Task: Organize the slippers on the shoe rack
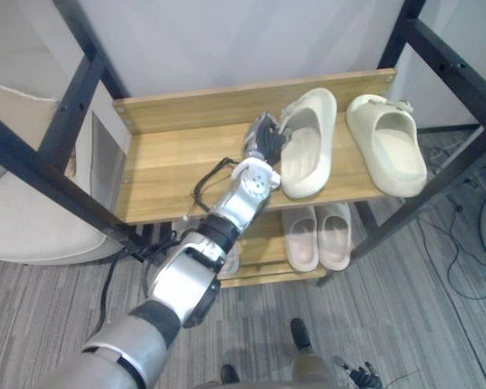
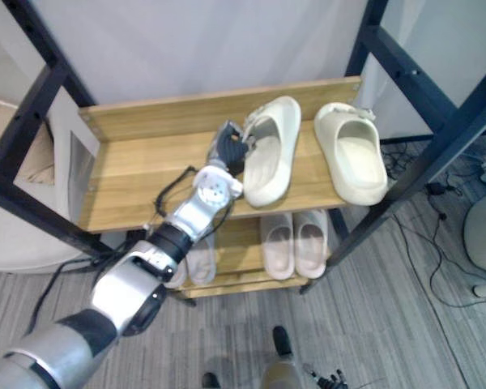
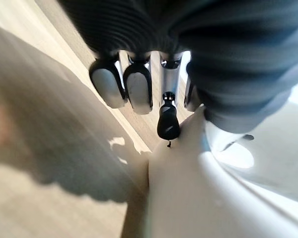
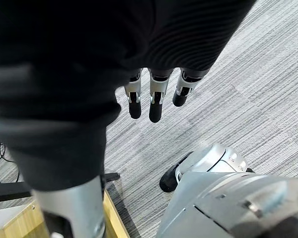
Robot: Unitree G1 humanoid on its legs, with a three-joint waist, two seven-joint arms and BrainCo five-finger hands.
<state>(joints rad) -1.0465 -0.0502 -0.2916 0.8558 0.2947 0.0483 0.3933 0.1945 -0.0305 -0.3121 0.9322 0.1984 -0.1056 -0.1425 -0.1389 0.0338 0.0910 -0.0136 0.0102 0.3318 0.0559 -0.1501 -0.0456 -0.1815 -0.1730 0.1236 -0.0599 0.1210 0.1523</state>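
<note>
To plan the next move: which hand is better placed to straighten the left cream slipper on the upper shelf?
Left. The left hand touches the left cream slipper on the upper shelf. The right hand hangs open over the carpet, away from the rack.

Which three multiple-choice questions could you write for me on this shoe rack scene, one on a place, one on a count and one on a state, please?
1. Where is the left hand?
A. On the carpet.
B. On the lower shelf.
C. On the top shelf, against the left cream slipper.

2. How many cream slippers lie on the top shelf?
A. One.
B. Two.
C. Four.

3. What is the state of the right hand?
A. Fingers straight, holding nothing.
B. Curled round a slipper.
C. Pinching a cloth.

Answers:
1 C: the hand sits right beside that slipper's edge.
2 B: a second cream slipper lies to the first one's right.
3 A: the hand hangs over the carpet with nothing in it.
</note>
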